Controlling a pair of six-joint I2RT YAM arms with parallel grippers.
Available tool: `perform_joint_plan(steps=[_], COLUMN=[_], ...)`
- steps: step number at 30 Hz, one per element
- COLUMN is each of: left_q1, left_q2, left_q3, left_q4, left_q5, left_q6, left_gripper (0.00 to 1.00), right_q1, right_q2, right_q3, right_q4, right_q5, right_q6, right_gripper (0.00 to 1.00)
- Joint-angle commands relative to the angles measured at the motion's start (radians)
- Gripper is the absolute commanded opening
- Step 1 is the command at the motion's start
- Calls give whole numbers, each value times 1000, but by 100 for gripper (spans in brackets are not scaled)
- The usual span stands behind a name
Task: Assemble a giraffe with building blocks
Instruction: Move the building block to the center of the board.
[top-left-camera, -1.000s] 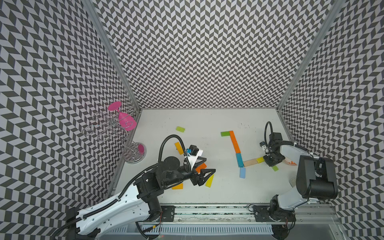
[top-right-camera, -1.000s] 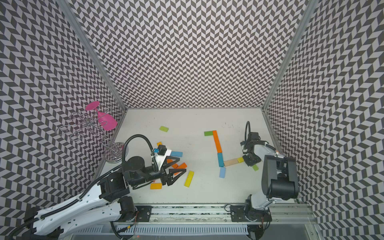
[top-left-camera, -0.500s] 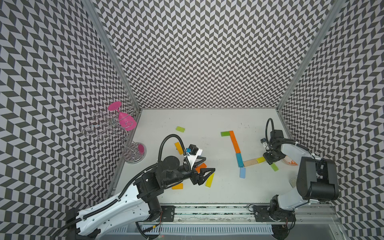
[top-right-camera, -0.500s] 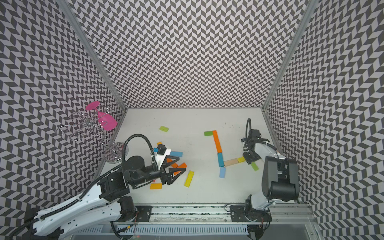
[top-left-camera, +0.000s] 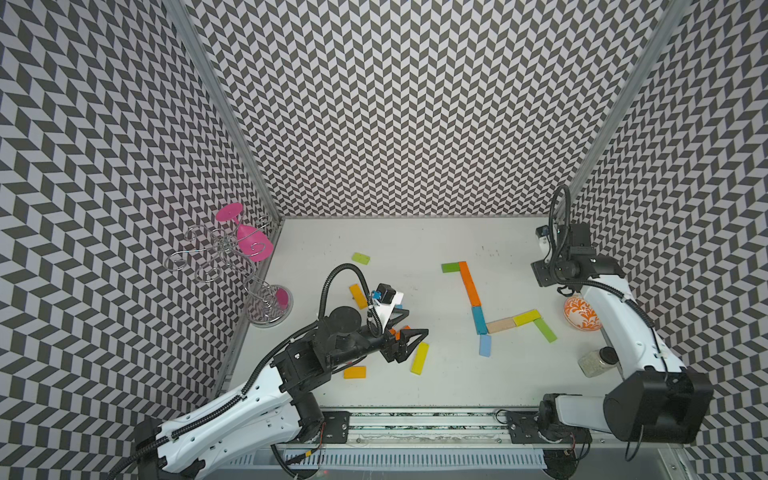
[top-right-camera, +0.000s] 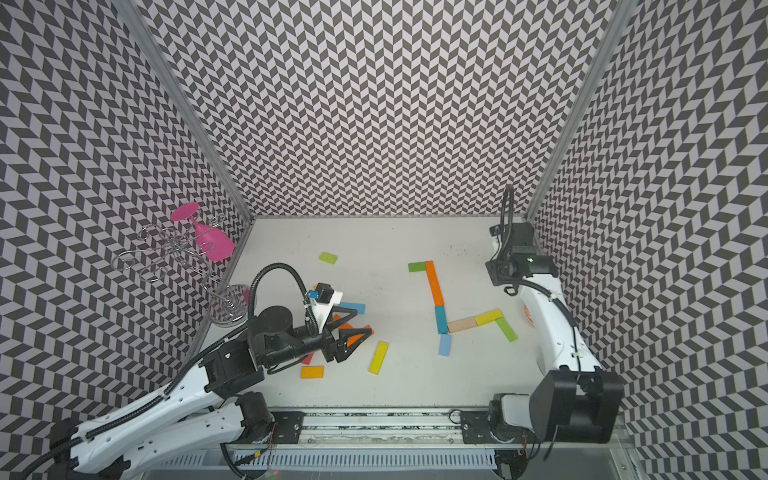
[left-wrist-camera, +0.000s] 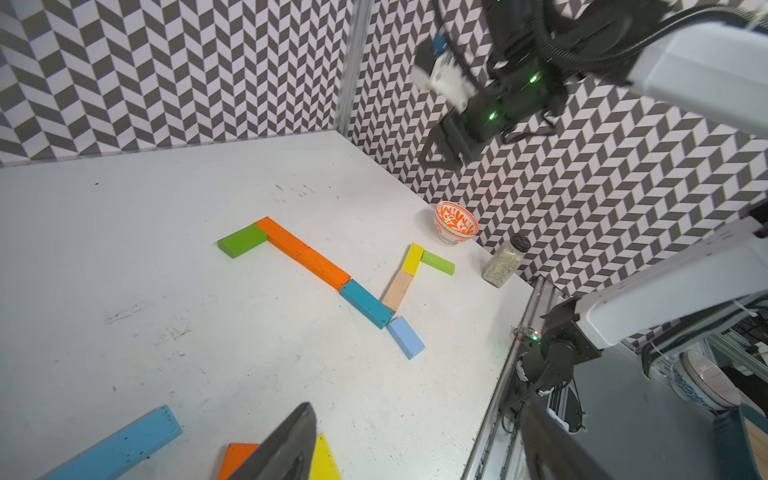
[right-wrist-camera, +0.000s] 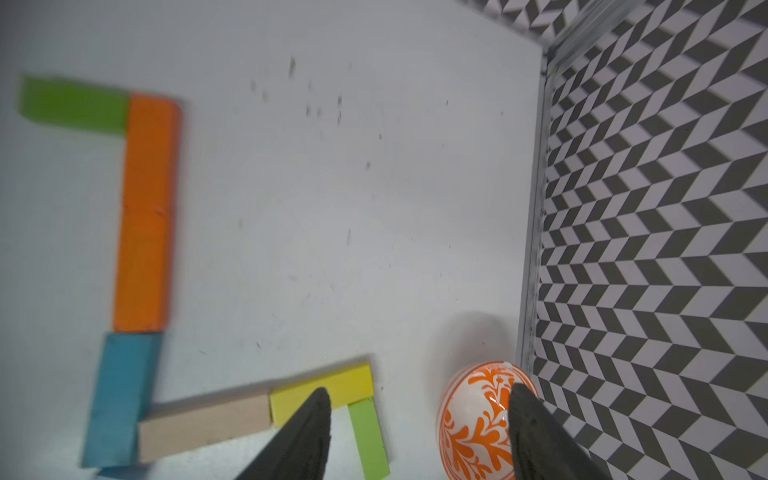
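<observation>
One part-built giraffe (top-left-camera: 469, 282): eight flat rectangular wooden pieces, matte-painted save one bare tan bar (top-left-camera: 500, 325), laid edge to edge on the scuffed white bench (top-left-camera: 415, 241), right of centre. Left end effector (top-left-camera: 417, 322): black tapered fingers (left-wrist-camera: 291, 449) spread, gripping nothing, held well above the bench. Right end effector (right-wrist-camera: 419, 390): jaws apart, empty, raised above the bench near a round, glossy white bowl (right-wrist-camera: 473, 419) with orange leaf pattern.

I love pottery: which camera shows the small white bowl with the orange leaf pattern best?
The left wrist view: the small white bowl with orange leaf pattern stands whole and sharp there. In both top views the right arm hides part of it. The right wrist view shows it cut off at the edge.
</observation>
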Motion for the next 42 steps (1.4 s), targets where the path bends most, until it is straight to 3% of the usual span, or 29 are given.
perform_joint_plan(steps=[1,6,11,17,22,27,33,42], left_q1=[50,97,107,175,255,350,460,650], left_q2=[31,66,93,178,228,274,439,627], left_q3=[6,9,17,44,73,79,110,196], left_q4=[29,24,-7,-18,-18,0,19,-24], left_q5=[30,-34,-180,-229,-208,-126,-22,-54], left_q6=[-12,-4,16,1,-22,-33,-77,-176], left_gripper=[78,78,79,82,82,83,82,80], right_q1=[112,332,507,749,939,990,989,987], right_q2=[-49,-162,-233,-173,-179,-244,-374,-474], right_q3=[63,-77,-263,-358,-448,-510,-590,-692], right_q4=[42,304,533,579,601,558,591,693], right_q5=[-36,29,90,140,283,355,403,405], right_q6=[285,557,732,806,814,863,824,763], right_gripper=[71,74,64,65,62,61,62,64])
